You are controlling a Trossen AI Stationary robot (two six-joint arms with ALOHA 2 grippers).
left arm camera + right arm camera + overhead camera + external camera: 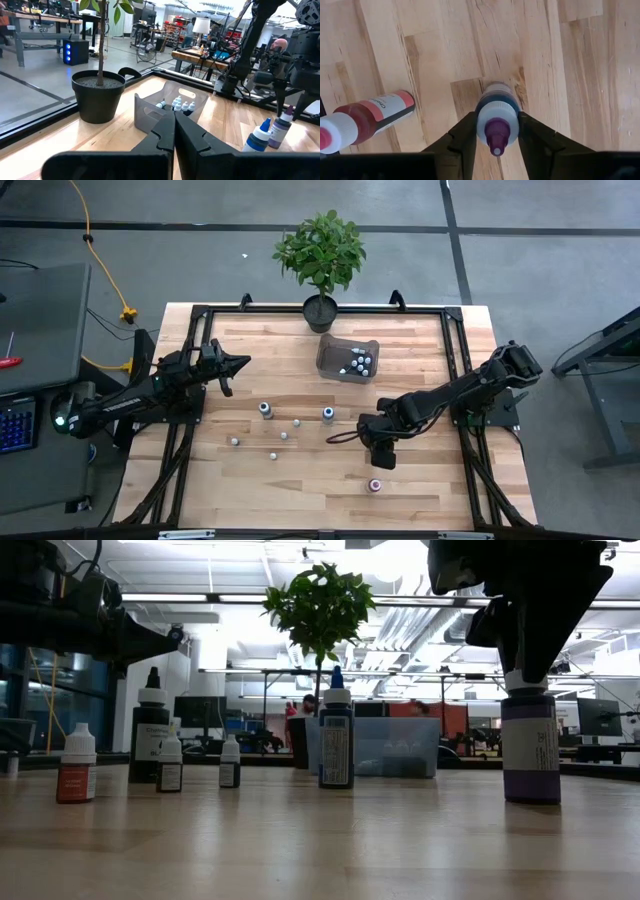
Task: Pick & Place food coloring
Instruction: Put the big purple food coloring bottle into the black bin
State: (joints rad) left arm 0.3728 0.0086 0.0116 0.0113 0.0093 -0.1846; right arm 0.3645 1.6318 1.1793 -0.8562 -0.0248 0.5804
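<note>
On the wooden table (300, 480), the right gripper (496, 131) pinches a purple-capped bottle (495, 120) at its neck, seemingly to lift it; the left gripper (174, 131) waits aside, fingers pressed together.

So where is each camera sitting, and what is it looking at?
High view: above the table, looking straight down; both arms show, the left gripper idle.
Low view: at tabletop height, looking across at the purple-capped bottle; arms hang in from above.
Left wrist view: on the left arm, facing the clear bin; its shut fingers show.
Right wrist view: on the right arm, looking down; right gripper fingers flank that bottle.
Shared: high and left wrist views both see the potted plant.
</note>
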